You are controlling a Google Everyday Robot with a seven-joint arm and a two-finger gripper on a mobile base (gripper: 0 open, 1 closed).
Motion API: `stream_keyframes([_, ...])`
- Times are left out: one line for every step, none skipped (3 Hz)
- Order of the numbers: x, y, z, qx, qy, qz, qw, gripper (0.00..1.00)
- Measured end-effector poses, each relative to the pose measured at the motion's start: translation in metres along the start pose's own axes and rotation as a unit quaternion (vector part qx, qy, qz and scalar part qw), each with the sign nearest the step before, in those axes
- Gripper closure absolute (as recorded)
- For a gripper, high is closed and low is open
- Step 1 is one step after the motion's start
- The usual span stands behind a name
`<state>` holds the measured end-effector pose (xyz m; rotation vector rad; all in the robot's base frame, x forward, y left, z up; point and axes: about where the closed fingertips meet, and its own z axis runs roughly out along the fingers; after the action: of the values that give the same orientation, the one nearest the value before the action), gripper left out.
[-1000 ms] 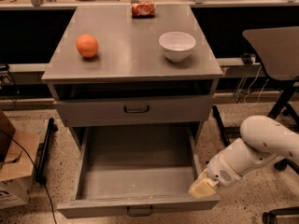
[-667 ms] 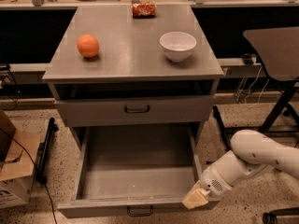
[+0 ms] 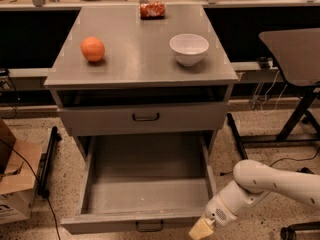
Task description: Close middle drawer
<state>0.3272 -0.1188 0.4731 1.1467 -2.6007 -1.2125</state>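
The grey metal middle drawer (image 3: 100, 225) is standing pulled far out of the cabinet. Its wide, deep tray is gaping toward the camera and its low flat front is sitting at the bottom edge of the view. The cream-tipped claw (image 3: 201, 229), on its smooth, rounded white arm (image 3: 270, 181), is hanging at the right-hand end of that front, just beside the corner and slightly on the camera side. Whether it is touching the panel I cannot tell, but it is pressed together.

So the drawer is lying to the left of the claw and beyond it, with the front running crosswise and the sliding axis pointing straight back into the cabinet. I am judging that the push needs to go along that axis. A press at the far corner is risking a skew on the runners, and a spot nearer the small dark loop handle (image 3: 149, 227) at the centre is looking safer.

Above, the taller grey upper drawer (image 3: 100, 120) is sitting shut. On the matte grey worktop (image 3: 135, 59), a round orange fruit (image 3: 93, 49), a glossy white bowl (image 3: 189, 49) and a crinkled red packet (image 3: 152, 10) are resting well apart.
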Motion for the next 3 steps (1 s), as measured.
stream_keyframes([0.016,-0.029,0.023,-0.007,0.006,0.034,0.9994,1.0])
stream_keyframes([0.024,-0.066,0.039,-0.014,0.008,0.056,0.9983,1.0])
stream_keyframes([0.024,-0.065,0.039,-0.015,0.008,0.057,0.9983,1.0])
